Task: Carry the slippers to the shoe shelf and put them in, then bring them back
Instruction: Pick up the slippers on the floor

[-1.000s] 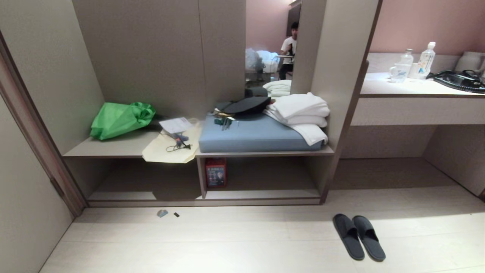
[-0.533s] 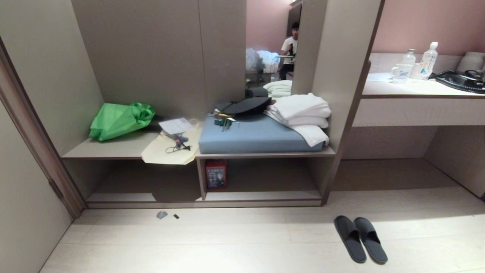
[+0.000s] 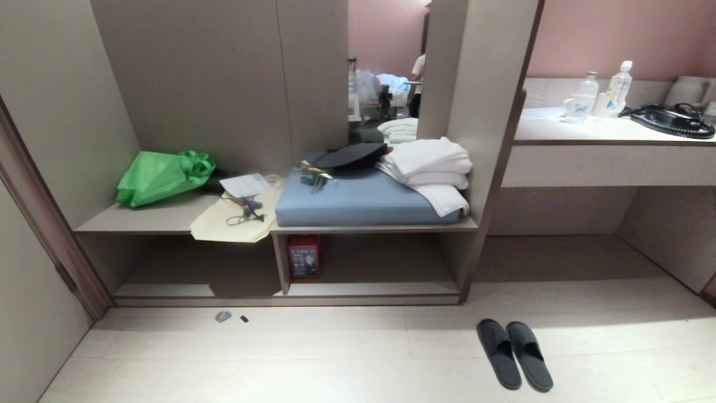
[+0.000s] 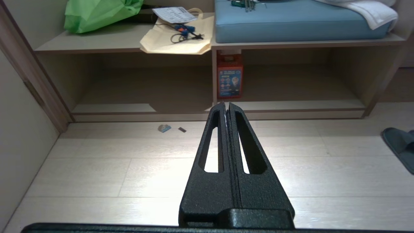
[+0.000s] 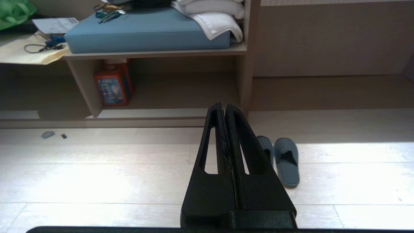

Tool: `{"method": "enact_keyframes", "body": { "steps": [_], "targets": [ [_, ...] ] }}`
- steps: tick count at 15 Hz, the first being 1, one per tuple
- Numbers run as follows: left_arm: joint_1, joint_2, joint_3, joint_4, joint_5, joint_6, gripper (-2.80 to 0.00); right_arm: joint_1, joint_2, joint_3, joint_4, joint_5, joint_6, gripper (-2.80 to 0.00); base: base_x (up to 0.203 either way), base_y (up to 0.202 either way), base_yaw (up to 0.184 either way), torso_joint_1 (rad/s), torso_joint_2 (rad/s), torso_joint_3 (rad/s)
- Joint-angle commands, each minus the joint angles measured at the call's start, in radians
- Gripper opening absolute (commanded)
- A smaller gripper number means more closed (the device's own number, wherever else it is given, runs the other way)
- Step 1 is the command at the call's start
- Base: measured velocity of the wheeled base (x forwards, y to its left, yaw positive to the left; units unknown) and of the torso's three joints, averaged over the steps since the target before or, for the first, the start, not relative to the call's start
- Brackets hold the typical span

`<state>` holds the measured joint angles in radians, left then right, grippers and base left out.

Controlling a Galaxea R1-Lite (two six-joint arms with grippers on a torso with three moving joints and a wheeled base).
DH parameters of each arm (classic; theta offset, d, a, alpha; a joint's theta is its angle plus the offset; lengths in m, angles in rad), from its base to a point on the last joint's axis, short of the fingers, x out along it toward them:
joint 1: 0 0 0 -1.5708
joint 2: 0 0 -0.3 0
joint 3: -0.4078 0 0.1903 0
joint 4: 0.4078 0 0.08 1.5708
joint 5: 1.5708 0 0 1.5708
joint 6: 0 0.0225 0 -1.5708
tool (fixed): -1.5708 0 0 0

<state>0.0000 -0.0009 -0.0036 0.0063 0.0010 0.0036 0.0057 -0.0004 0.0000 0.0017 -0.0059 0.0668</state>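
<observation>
The slippers (image 3: 514,354), a dark grey-black pair, lie side by side on the pale floor to the right of the shoe shelf (image 3: 369,289). The shelf is a low taupe unit with two wide compartments split by an upright panel. Neither arm shows in the head view. My right gripper (image 5: 223,105) is shut and empty, held above the floor short of the slippers (image 5: 286,160), which lie just right of its fingers. My left gripper (image 4: 225,104) is also shut and empty, pointing at the shelf's (image 4: 284,105) divider. One slipper (image 4: 401,147) shows at that view's edge.
A red box (image 3: 304,256) stands in the shelf beside the divider. On top lie a green bag (image 3: 162,176), a cream bag (image 3: 235,221), a blue cushion (image 3: 358,198) and white towels (image 3: 430,165). Small scraps (image 3: 224,316) lie on the floor. A countertop (image 3: 615,131) with bottles is at the right, a door frame (image 3: 50,246) at the left.
The whole scene has slid a little to the left in the head view, so the camera has moved. The slippers keep their place on the floor.
</observation>
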Motion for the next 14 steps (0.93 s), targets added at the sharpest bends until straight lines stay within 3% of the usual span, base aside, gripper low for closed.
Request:
{"method": "enact_keyframes", "body": {
  "steps": [1, 14],
  "targets": [
    [0.000, 0.001, 0.001, 0.003, 0.001, -0.001, -2.80, 0.000, 0.000, 0.000, 0.000, 0.000, 0.001, -2.80, 0.000, -0.199, -0.001, -0.002, 0.00, 0.002],
    [0.000, 0.001, 0.001, 0.000, 0.001, -0.001, -2.80, 0.000, 0.000, 0.000, 0.000, 0.000, 0.001, -2.80, 0.000, -0.197, 0.002, 0.001, 0.00, 0.003]
  ]
}}
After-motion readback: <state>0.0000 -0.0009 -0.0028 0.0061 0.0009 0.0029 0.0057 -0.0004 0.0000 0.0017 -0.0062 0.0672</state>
